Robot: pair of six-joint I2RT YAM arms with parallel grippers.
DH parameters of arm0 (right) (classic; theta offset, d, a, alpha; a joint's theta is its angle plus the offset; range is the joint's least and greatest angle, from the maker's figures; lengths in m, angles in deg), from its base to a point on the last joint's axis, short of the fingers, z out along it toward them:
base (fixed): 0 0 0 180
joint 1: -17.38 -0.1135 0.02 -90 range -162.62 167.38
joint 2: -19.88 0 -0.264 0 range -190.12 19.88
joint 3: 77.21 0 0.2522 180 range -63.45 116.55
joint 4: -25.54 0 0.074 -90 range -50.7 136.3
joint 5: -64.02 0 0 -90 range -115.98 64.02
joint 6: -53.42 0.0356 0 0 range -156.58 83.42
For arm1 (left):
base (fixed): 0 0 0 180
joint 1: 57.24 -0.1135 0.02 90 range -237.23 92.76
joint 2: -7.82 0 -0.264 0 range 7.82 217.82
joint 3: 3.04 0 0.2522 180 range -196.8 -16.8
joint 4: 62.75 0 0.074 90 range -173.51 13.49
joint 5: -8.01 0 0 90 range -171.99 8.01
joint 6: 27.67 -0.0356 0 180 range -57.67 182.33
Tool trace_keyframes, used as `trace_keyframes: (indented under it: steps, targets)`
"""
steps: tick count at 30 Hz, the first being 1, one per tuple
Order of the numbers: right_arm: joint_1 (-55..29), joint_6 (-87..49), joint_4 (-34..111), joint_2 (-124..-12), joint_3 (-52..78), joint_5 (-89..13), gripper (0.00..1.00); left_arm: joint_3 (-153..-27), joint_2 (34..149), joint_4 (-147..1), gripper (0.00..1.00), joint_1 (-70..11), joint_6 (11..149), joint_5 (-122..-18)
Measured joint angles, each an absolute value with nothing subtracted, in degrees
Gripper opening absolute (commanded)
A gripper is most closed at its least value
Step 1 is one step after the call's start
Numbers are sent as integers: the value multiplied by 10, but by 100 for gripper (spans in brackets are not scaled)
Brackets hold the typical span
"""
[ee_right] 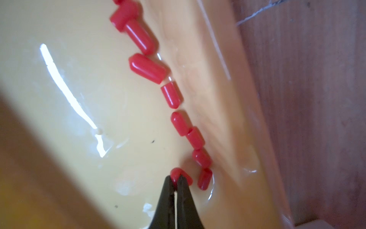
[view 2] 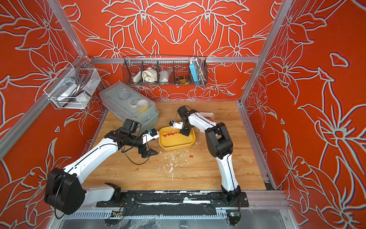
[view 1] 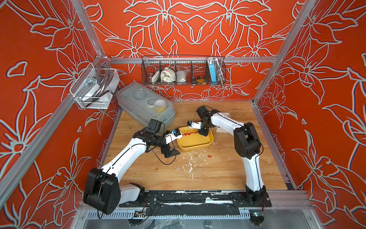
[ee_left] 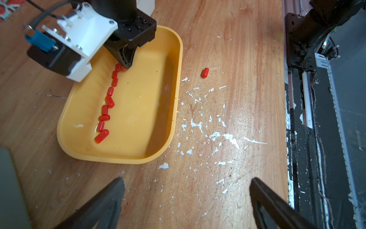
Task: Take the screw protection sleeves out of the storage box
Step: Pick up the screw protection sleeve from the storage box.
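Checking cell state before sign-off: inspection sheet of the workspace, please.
Surface: wooden table, scratched, white flecks.
Job's things: screw protection sleeves in a row inside the storage box; loose sleeve on the table outside it.
Clutter: clear lidded box; white bin behind the right arm.
Grippers: left gripper jaws open over bare table; right gripper jaws shut on pinched sleeve inside the box.
Cables: black cable loops over the table below the left wrist.
Surroundings: wire basket on back wall; mesh basket on side rail.
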State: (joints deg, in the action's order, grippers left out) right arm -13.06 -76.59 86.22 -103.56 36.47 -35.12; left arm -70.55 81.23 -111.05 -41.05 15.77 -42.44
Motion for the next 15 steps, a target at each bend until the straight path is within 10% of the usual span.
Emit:
trace_keyframes:
  steps: [15]
  targets:
    - [-94,-730,930,-976,364,-505,0,-706,812,-1112,98,-411,158,-422]
